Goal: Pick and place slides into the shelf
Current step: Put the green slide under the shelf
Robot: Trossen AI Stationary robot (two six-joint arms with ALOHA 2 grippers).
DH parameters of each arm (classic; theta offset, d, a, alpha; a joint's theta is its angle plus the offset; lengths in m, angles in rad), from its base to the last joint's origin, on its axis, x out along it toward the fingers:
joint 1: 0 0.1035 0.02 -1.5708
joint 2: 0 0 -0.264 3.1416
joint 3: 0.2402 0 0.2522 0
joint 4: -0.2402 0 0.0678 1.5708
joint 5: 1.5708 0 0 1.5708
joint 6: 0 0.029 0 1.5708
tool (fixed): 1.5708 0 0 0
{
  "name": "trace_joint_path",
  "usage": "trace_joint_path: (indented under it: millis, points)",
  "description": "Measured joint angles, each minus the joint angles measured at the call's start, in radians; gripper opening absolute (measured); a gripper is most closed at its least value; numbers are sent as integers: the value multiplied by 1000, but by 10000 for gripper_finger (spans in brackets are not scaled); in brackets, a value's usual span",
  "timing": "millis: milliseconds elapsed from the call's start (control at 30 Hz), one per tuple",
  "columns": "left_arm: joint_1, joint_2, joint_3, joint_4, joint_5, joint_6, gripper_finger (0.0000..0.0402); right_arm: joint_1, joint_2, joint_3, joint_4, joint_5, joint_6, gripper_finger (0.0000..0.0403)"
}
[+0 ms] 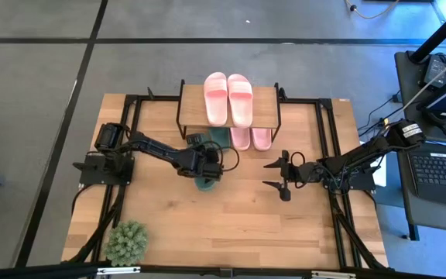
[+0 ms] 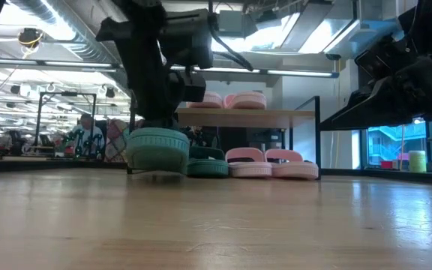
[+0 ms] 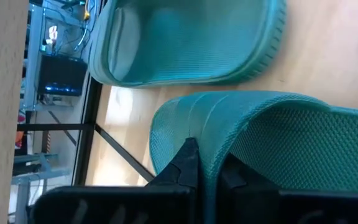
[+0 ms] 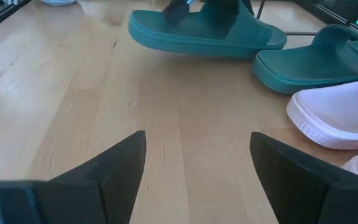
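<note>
- The left pincer (image 1: 205, 165) is clamped on the strap of a dark green slide (image 4: 207, 32), a ribbed foam sandal with one wide band, held just off the bench (image 1: 231, 225) near the shelf's front.
- The second green slide (image 4: 312, 59) lies on the bench under the shelf (image 1: 268, 99), touching or nearly touching a pink pair (image 2: 270, 163) at its 3 o'clock.
- Two more light pink slides (image 1: 228, 98) sit side by side on the shelf's wooden top board.
- The right pincer (image 1: 279, 177) hangs with fingers spread wide, holding nothing, at 3 o'clock from the held slide.
- A small green plant (image 1: 126, 241) stands at the bench's 7 o'clock corner.
</note>
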Motion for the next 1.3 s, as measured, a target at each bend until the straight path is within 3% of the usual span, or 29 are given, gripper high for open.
trace_joint_path:
  millis: [133, 400, 633, 1300]
  points:
    - [23, -1, -10, 23, 6, 27, 2, 0, 0, 0, 0, 0, 0, 288]
    - [67, -5, -118, 218, 31, 132, 2, 0, 0, 0, 0, 0, 4, 288]
    - [99, -6, -132, 223, 31, 226, 2, 0, 0, 0, 0, 0, 3, 288]
    - [164, -1, -135, 219, -8, 232, 23, 0, 0, 0, -2, 0, 5, 288]
